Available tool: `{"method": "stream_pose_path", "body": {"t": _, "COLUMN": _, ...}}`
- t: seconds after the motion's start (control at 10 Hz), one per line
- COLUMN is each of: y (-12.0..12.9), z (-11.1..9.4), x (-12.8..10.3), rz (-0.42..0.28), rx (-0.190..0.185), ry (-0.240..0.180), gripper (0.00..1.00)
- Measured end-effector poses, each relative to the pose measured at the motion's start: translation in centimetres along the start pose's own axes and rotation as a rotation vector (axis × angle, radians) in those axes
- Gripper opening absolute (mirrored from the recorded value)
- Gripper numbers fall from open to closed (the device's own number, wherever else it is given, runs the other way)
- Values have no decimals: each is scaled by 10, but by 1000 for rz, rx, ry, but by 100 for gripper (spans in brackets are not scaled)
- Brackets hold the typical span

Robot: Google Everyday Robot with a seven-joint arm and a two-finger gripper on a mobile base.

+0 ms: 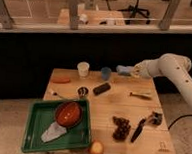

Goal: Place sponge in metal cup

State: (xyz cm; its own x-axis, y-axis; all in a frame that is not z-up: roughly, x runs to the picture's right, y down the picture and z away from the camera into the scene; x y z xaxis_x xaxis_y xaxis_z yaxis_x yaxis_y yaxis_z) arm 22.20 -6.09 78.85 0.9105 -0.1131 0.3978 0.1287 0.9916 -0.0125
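Office/lab: swivel chair [141, 2], glass railing [73, 12] behind table [112, 100]; claw [131, 71] over far edge.

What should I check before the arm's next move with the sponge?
1. Sponge held in gripper: ok, it is up off the table at the far edge.
2. Metal cup upright: ok, it stands by the tray's far rim.
3. Metal cup empty: cannot tell.
4. Gripper above metal cup: not ok, it hangs just right of the blue cup, well away from the metal cup.
5. Way across free: cannot tell. The blue cup and black bar lie about between them, so carrying the sponge high is probably wise.
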Motion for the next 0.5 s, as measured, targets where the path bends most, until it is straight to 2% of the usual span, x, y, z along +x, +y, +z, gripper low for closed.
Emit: {"method": "stream_pose_path", "body": {"t": 0.5, "y": -2, "z": 1, "x": -3, "rz": -3, "rx": 1, "ry": -4, "gripper": 2}}
